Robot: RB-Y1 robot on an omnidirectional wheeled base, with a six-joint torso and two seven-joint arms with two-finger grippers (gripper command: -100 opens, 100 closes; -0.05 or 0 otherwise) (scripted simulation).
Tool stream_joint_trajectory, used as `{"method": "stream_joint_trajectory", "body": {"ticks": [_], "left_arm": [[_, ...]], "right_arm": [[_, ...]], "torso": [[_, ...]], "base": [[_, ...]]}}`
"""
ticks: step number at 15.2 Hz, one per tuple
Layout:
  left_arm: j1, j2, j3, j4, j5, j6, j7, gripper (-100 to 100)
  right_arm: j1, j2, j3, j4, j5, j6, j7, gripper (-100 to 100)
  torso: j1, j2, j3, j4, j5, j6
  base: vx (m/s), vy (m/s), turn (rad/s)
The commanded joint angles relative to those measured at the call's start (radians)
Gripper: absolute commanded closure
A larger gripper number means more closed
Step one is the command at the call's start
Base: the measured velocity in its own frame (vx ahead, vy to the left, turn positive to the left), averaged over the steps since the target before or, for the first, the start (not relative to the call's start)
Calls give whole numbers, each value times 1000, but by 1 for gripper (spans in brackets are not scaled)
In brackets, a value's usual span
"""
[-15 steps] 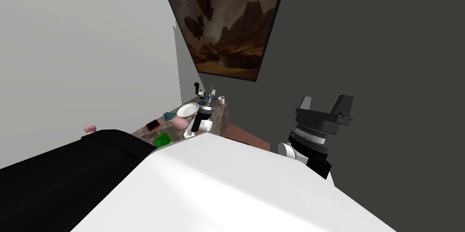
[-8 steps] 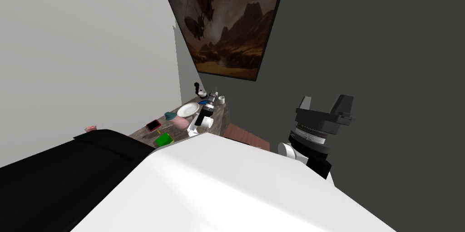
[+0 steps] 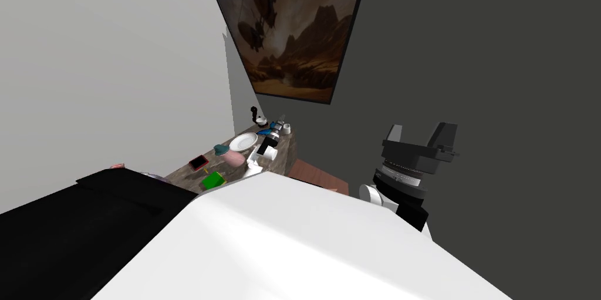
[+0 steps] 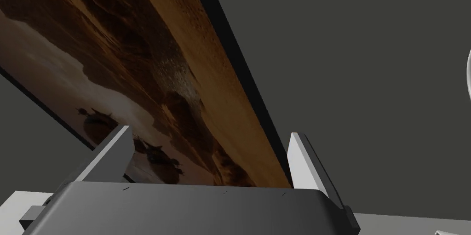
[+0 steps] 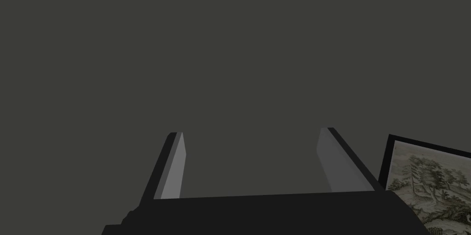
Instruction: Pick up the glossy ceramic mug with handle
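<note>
Fingers (image 5: pixel 172 168) of the right gripper (image 5: pixel 250 132) stand apart, holding nothing, near the dark wall. On the table (image 3: pixel 284 154) lie a green block (image 3: pixel 212 180), a red phone (image 3: pixel 198 162), a pink pot (image 3: pixel 235 160) and a white plate (image 3: pixel 242 141). Past them the left gripper (image 4: pixel 208 132) hangs over the table, fingers apart too and empty. Just beside it, at the far end, sits the small white mug (image 3: pixel 286 128).

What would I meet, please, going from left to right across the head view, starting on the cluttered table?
red flat object → pink cup → small white cup → right gripper, raised off the table's side. The green block, teal item and white plate overlap these, so I left them out.
</note>
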Motion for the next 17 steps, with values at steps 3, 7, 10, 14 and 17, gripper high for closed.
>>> {"method": "stream_joint_trajectory", "body": {"ticks": [3,7,10,14,17], "left_arm": [[-56,24,2,74,16,84,-18,-100],[-102,41,4,130,28,163,-31,-100],[-150,59,6,188,40,229,-45,-100],[-199,76,8,247,53,296,-59,-100],[-248,93,10,307,66,365,-73,-100]], "right_arm": [[0,0,0,0,0,0,0,0],[0,0,0,0,0,0,0,0],[0,0,0,0,0,0,0,0],[0,0,0,0,0,0,0,0],[0,0,0,0,0,0,0,0]], "torso": [[0,0,0,0,0,0],[0,0,0,0,0,0],[0,0,0,0,0,0],[-1,-1,0,0,0,0],[0,-1,0,0,0,0]], "base": [[-21,13,-28],[-19,14,-29],[-20,14,-33],[-12,8,-25],[-16,13,-40]]}}
